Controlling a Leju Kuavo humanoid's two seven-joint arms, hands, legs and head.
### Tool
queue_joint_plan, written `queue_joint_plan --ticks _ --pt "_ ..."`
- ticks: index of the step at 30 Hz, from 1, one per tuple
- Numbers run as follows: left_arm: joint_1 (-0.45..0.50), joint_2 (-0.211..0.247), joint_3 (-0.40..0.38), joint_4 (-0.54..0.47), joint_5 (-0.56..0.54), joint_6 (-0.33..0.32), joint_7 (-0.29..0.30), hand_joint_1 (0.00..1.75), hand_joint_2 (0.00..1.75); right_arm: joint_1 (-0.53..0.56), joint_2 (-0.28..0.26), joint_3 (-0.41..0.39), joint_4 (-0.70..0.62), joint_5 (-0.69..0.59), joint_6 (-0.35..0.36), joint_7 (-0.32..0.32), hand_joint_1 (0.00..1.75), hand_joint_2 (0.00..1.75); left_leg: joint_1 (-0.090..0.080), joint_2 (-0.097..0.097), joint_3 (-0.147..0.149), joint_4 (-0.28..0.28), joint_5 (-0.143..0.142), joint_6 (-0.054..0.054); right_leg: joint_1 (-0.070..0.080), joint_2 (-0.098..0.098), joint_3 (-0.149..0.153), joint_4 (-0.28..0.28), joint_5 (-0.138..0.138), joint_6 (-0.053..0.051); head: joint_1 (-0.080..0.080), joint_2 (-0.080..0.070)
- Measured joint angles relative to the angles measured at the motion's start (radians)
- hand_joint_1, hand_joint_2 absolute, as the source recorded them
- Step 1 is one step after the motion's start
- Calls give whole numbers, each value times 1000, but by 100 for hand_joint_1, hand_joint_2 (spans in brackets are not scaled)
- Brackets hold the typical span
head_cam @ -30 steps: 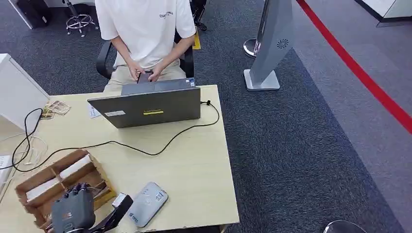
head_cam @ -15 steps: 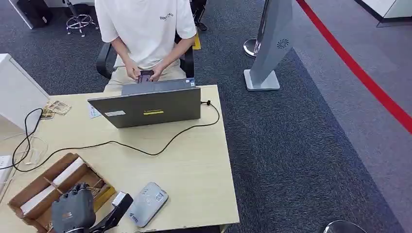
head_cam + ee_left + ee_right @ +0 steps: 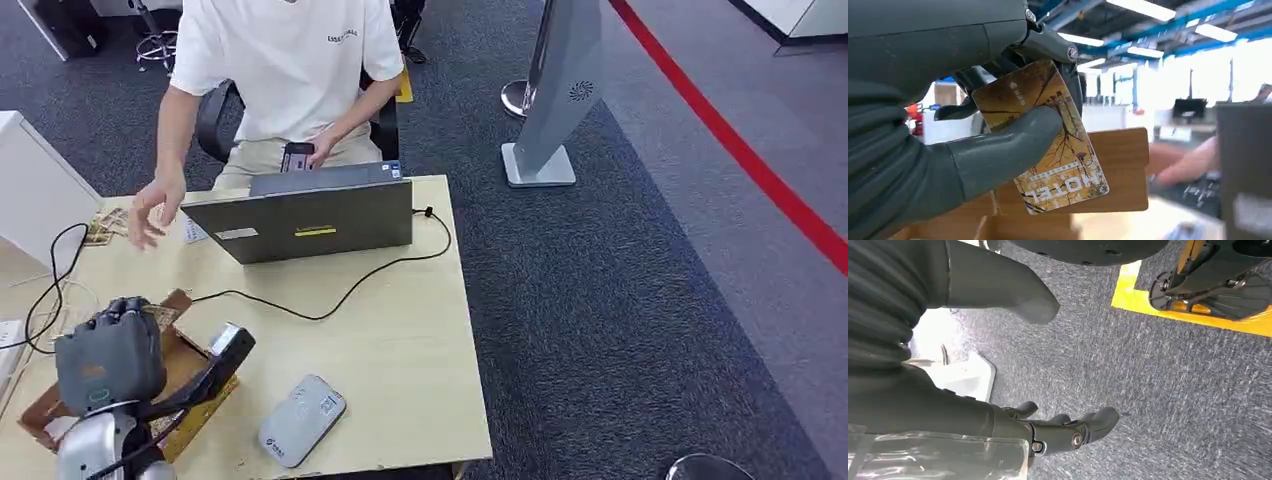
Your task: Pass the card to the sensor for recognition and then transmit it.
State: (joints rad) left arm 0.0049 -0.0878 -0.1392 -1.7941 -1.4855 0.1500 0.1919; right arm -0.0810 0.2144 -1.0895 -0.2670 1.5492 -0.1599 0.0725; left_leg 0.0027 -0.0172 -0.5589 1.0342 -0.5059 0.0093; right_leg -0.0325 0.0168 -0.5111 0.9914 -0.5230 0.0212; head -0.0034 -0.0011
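My left hand [image 3: 108,357] is raised over the wooden box [image 3: 196,388] at the table's near left corner. In the left wrist view it [image 3: 948,150] pinches a yellow-brown hotel card [image 3: 1048,135] between thumb and fingers, with the box [image 3: 1120,165] behind the card. The sensor [image 3: 302,420], a flat grey-white pad, lies on the table [image 3: 400,350] to the right of that hand, near the front edge and apart from it. My right hand [image 3: 998,415] hangs over grey carpet with its fingers apart and nothing in it.
A person sits behind the open laptop [image 3: 310,218] at the far edge, one hand [image 3: 148,212] stretched over the table's left side, the other holding a phone [image 3: 297,156]. A black cable [image 3: 330,300] crosses the table. A grey kiosk stand [image 3: 555,100] is on the carpet to the right.
My left hand has lifted up and away from the table's front edge, card in its grip. The person's arm has reached out over the left of the table.
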Motion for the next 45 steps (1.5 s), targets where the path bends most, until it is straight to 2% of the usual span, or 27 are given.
queue_joint_plan --ticks 4,8,15,20,25,31,45 --pt "-137 46 -57 -13 0 -67 23 175 175 0 0 24 0 0 2 4 0 175 0 0 0 0 1 0 0 0 0 0 1 0 0 0" --pt "-275 74 -82 4 0 -115 64 175 175 0 -3 48 1 0 14 6 0 175 0 0 0 0 1 0 0 0 -1 0 2 0 0 0" --pt "-498 125 -105 156 0 -161 137 175 175 -1 -10 85 3 0 20 5 0 175 0 1 0 0 1 0 0 1 -1 0 2 0 0 0" --pt "-604 156 -115 277 0 -167 164 175 175 -1 -14 104 5 0 28 11 0 175 0 1 0 0 1 0 0 2 -1 1 2 0 0 0" --pt "-681 172 -117 386 0 -163 184 175 175 -1 -19 111 8 0 33 11 0 175 0 1 -1 0 1 0 0 3 -1 1 2 0 0 0" --pt "-731 180 -117 478 0 -148 191 175 175 0 -25 111 12 -1 34 18 0 175 0 2 -1 0 1 0 0 3 -1 1 2 0 0 0" --pt "-754 211 -118 557 0 -148 203 175 175 1 -31 111 15 0 36 27 0 175 0 2 -1 0 1 0 0 4 -1 1 2 0 0 0"
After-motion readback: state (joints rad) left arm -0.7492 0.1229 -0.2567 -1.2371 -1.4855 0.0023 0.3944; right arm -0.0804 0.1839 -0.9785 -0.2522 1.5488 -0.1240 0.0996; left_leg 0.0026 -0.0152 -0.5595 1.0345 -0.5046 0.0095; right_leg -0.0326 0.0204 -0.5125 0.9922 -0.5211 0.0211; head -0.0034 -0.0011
